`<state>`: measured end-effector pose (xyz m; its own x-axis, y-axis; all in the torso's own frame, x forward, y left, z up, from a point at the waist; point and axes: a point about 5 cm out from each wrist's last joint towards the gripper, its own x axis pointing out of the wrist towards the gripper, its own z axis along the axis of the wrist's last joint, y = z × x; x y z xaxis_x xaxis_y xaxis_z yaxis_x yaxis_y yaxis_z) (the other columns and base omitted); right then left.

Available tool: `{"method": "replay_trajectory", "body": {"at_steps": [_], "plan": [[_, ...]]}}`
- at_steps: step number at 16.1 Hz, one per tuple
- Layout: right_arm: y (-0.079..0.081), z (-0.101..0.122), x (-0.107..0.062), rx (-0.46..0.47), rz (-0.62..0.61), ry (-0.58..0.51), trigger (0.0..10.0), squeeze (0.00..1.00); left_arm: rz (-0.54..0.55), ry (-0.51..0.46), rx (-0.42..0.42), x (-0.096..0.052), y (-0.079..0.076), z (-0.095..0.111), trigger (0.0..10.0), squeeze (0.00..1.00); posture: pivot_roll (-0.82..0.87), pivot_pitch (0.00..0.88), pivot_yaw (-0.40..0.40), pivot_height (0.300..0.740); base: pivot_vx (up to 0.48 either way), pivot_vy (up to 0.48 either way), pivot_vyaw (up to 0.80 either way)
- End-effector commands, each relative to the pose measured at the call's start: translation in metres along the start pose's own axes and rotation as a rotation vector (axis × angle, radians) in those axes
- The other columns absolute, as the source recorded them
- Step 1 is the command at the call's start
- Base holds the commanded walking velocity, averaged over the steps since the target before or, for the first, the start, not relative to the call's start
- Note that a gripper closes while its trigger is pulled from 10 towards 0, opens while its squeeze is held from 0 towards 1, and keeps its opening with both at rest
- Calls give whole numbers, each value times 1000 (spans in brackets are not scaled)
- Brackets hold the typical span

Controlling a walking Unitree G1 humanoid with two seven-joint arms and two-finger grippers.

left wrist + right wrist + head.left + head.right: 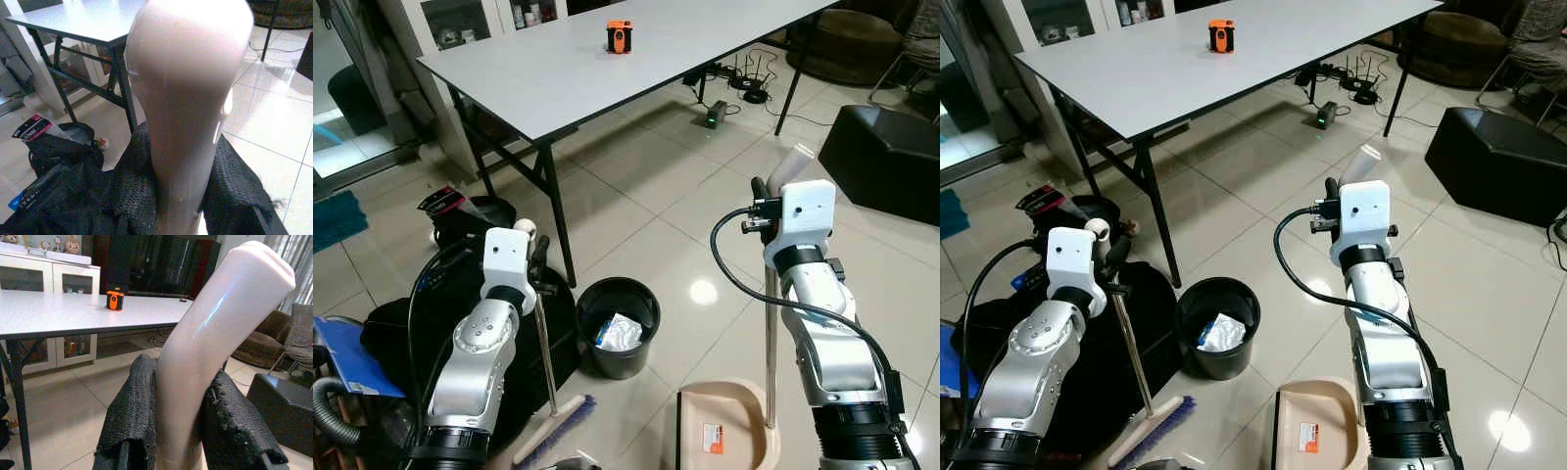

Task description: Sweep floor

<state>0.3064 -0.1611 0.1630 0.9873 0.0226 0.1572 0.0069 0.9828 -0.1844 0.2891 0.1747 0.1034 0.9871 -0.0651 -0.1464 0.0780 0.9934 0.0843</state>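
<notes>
1. Fingers of the left gripper (166, 196) were closed around the pale cream plastic handle of the broom (539, 323); in the left wrist view the two black mesh-covered pads (132, 186) pressed against either side of the grip.
2. The broom's thin silver metal pole ran down from the left gripper to a cream brush head with purple bristles (556, 431), which rested on the glossy beige tiled floor (636, 186) just beside the robot's left arm.
3. The right gripper (181, 431) was likewise clamped on the curved cream plastic handle of the long-handled dustpan (792, 163), its black textured fingers (129, 416) tight against both sides.
4. The dustpan's metal pole stood nearly upright, and the beige plastic pan (729, 426), with an orange label inside, sat on the floor at the base of the right arm.
5. A round black plastic waste bin (619, 327) holding crumpled white paper stood on the floor between the broom and the dustpan, near both.
6. A black bag (460, 313) lay on the floor around the left arm, touching the leg of a long grey-topped table with black metal legs (568, 78).
7. A small orange and black device (619, 36) stood on the tabletop, well away from both grippers.
8. A black cube-shaped ottoman (886, 157) sat on the floor to the robot's right.
</notes>
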Motion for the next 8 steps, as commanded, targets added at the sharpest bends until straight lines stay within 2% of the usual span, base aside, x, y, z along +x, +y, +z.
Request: {"method": "replay_trajectory", "body": {"at_steps": [1,6,8], "plan": [[-1,6,3,1,7,-17,10000,0,17,-27,8,2,3,7,10000,0,11,0,29,740,0,0,0],[-1,6,3,1,7,-17,10000,0,17,-27,8,2,3,7,10000,0,11,0,29,740,0,0,0],[1,-2,-8,151,61,16,10000,0,-80,-82,27,-1,-4,6,10000,0,11,0,23,740,0,0,0]]}}
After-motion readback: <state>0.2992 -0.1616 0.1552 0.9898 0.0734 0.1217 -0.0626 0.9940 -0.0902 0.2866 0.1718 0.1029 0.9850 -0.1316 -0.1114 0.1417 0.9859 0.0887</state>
